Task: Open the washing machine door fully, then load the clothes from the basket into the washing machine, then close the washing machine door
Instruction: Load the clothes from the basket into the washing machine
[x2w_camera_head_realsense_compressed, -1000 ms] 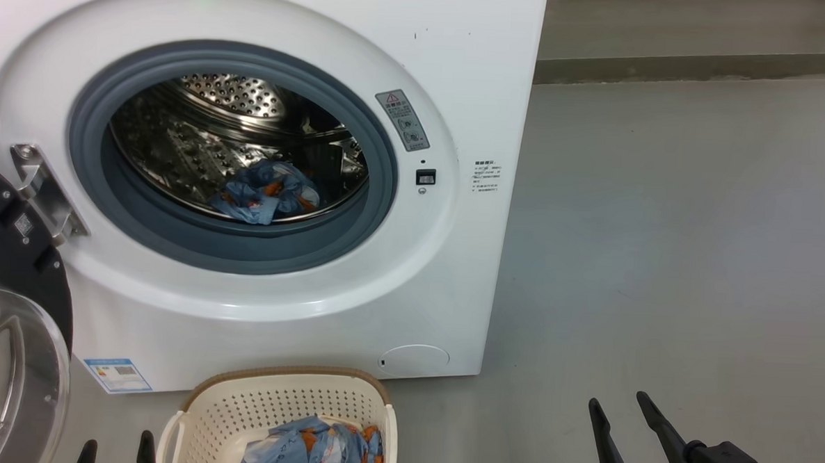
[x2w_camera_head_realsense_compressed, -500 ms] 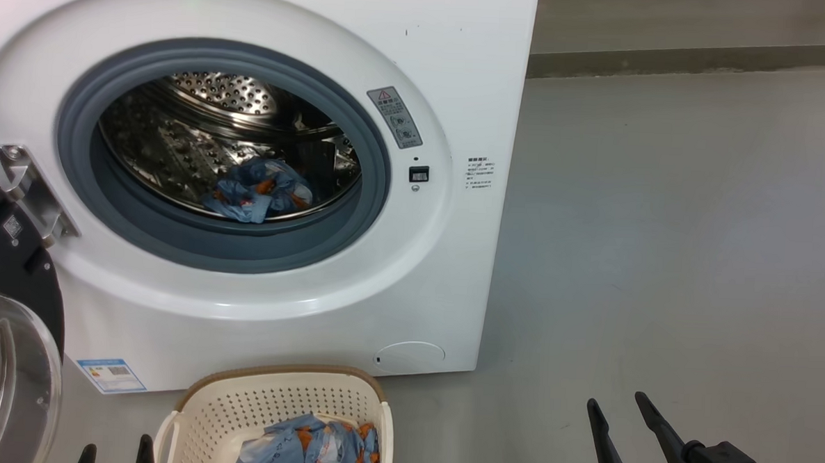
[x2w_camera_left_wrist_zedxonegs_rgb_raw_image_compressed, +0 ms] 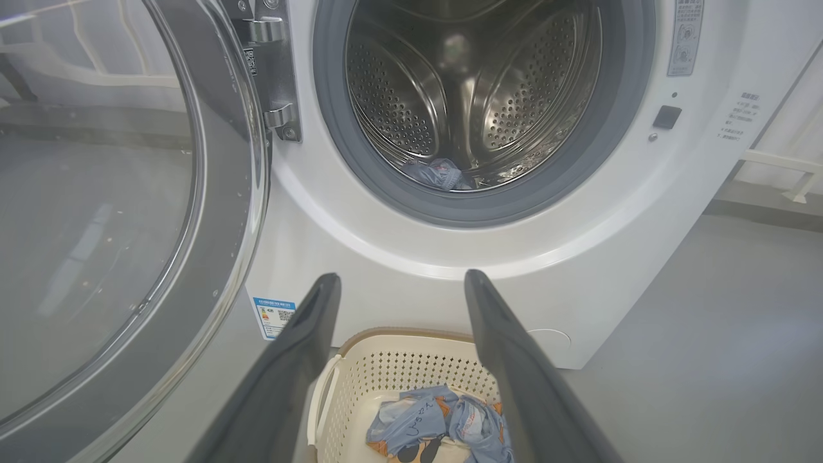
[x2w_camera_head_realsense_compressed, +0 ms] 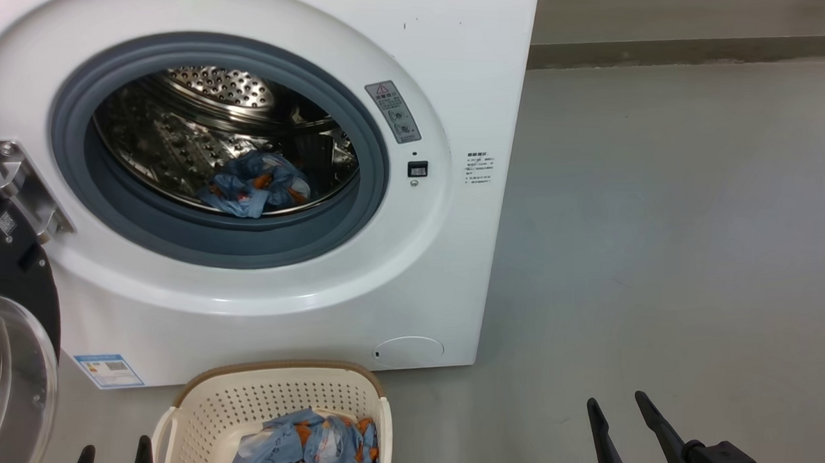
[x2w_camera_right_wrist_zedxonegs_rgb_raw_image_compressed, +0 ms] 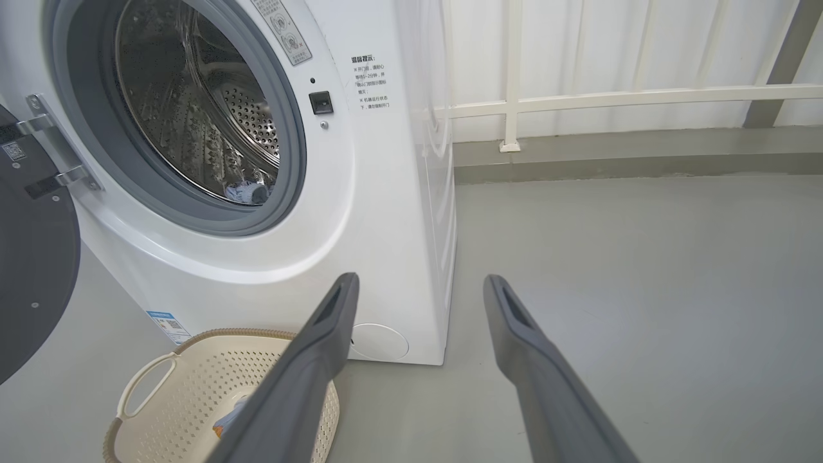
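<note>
Step in hand, as I judge it: loading. The large round door with glossy black rim and bulging clear glass centre (x2w_camera_head_realsense_compressed: 7, 269) stands swung wide on its hinge at the left of the white boxy front-loading washing machine (x2w_camera_head_realsense_compressed: 453, 261), so opening looks done.

One small bundle of light blue fabric printed with orange-brown figures (x2w_camera_head_realsense_compressed: 254, 183) lies at the near bottom of the steel perforated drum, just behind the grey rubber gasket (x2w_camera_head_realsense_compressed: 357, 222). A second bundle of the same printed fabric (x2w_camera_head_realsense_compressed: 305, 446) lies in the cream-white perforated plastic basket with brown woven-look rim (x2w_camera_head_realsense_compressed: 273, 396). The basket sits on the grey floor, near side of the machine, below the drum mouth.

Left gripper (x2w_camera_left_wrist_zedxonegs_rgb_raw_image_compressed: 402, 283): fingers spread wide, holding nothing, above the basket's near-left side.
Right gripper (x2w_camera_head_realsense_compressed: 617, 402): fingers also apart and empty, over bare floor well to the right.

Next move, judged: lower the left gripper into the basket, close on the soft crumpled fabric, lift it clear of the rim, then carry it past the gasket. Loose folds may trail or snag.
</note>
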